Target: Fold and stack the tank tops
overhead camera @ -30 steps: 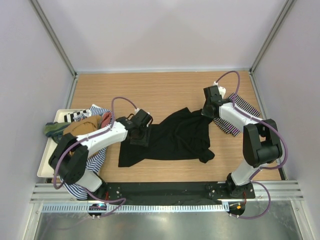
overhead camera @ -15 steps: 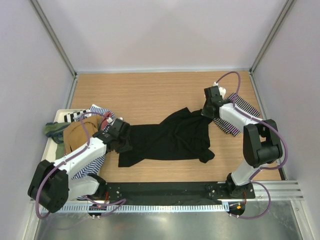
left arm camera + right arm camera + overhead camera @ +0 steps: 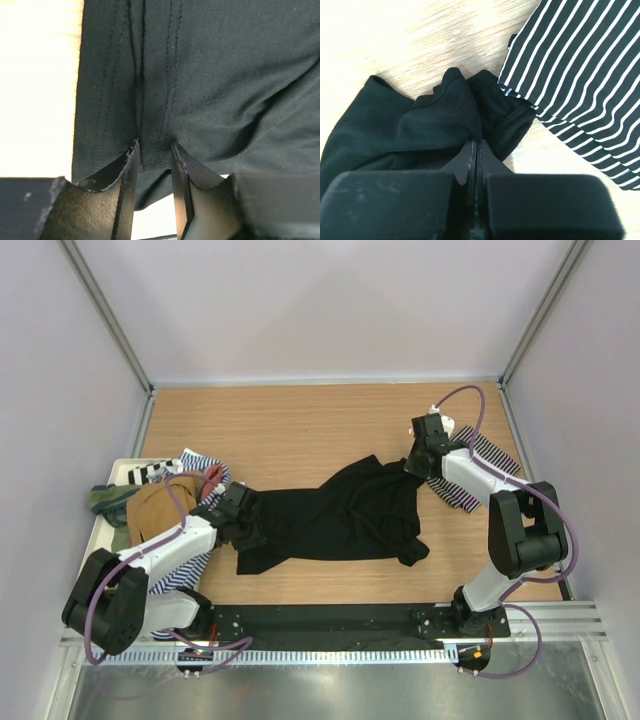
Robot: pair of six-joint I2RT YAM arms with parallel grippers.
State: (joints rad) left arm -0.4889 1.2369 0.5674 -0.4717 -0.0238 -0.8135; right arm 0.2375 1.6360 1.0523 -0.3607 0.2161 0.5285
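Jaws of the left gripper (image 3: 153,150) are closing on the 9 o'clock hem of the black tank top (image 3: 350,510), the right gripper (image 3: 475,145) pinches its 2 o'clock corner, so spreading probably follows.

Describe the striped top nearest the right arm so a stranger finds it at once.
On the wooden table, look to the right edge, beside the right arm. The striped top lies there; unlike the plain black top beside it, it bears black-and-white stripes.

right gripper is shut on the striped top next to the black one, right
Not quite. In the right wrist view the right gripper is shut on the black tank top; the striped top lies next to it, ungripped.
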